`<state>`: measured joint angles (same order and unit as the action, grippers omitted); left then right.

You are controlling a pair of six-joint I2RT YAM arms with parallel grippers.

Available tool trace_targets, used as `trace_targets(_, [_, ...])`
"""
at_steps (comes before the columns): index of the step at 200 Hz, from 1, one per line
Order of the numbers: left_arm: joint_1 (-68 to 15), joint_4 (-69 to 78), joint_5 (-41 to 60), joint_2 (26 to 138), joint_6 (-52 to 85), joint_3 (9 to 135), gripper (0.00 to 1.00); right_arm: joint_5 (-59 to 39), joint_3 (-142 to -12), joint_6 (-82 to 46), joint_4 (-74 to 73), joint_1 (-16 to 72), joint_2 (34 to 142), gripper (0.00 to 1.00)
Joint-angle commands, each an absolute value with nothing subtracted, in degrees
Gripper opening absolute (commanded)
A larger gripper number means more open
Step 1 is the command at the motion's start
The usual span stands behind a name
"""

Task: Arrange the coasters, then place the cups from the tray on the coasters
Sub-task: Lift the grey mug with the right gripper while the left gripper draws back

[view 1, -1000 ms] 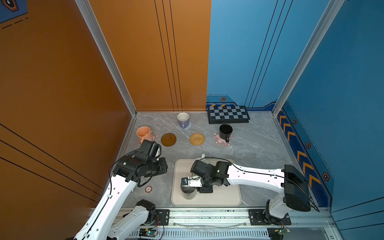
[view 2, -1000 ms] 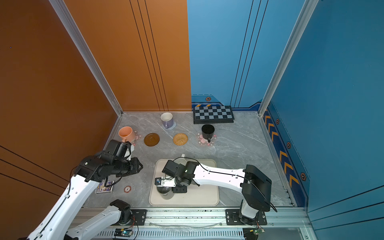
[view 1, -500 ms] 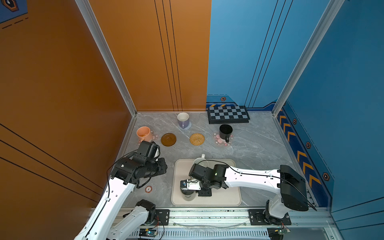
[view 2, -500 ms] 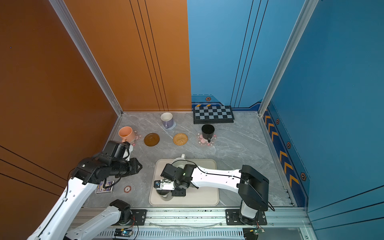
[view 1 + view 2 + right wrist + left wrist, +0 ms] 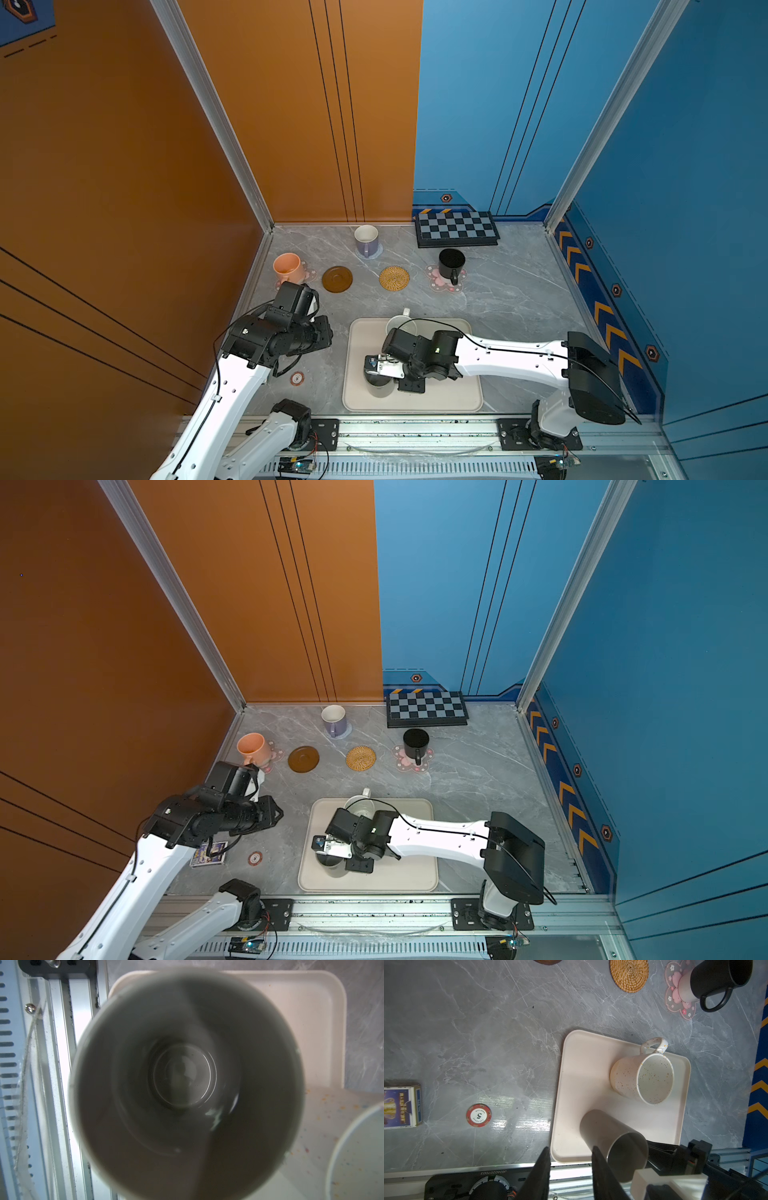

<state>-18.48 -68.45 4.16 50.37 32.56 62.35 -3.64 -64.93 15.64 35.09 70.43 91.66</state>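
The cream tray (image 5: 457,395) holds a speckled white cup (image 5: 401,325) and a grey cup (image 5: 379,384). My right gripper (image 5: 380,366) is shut on the grey cup's rim; its inside (image 5: 182,1076) fills the right wrist view. My left gripper (image 5: 325,334) hovers left of the tray, open with nothing between its fingers (image 5: 544,1159). At the back, a peach cup (image 5: 286,266) and a black cup (image 5: 451,262) each stand on a pink-flower coaster (image 5: 435,283). A lavender cup (image 5: 366,239) stands on a grey-blue coaster (image 5: 377,252). The brown disc coaster (image 5: 337,279) and rattan coaster (image 5: 394,277) lie bare.
A chequered board (image 5: 457,229) lies flat by the back wall. A red-and-white poker chip (image 5: 297,378) and a card box (image 5: 209,853) lie left of the tray. The metal rail (image 5: 415,428) runs along the front edge, with walls close on the left and right.
My right gripper has closed on the grey cup and shifted slightly towards the front. My left arm has stayed still.
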Motion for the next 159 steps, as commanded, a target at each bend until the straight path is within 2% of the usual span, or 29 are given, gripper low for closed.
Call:
trace_targets(1, [-17.49, -69.17, 4.11, 52.02, 31.17, 63.32, 0.34, -2.55, -64.76, 11.69, 33.65, 70.05, 84.66, 0.00])
trace_targets(43, [-16.48, -68.83, 4.12, 54.94, 29.98, 65.59, 0.34, 0.27, -65.37, 7.09, 33.75, 66.28, 76.45, 0.00])
trace_targets(75, [-15.91, -67.72, 4.48, 57.88, 29.26, 68.12, 0.34, 2.22, -69.47, 4.95, 34.51, 60.30, 74.86, 0.00])
trace_targets(117, [-14.88, -66.22, 4.09, 63.05, 29.45, 71.22, 0.34, 6.99, -78.13, 0.50, 35.40, 53.54, 80.15, 0.00])
trace_targets(159, [-13.84, -65.28, 1.90, 69.28, 30.87, 75.01, 0.33, 12.01, -89.61, -3.75, 38.23, 49.13, 91.58, 0.00])
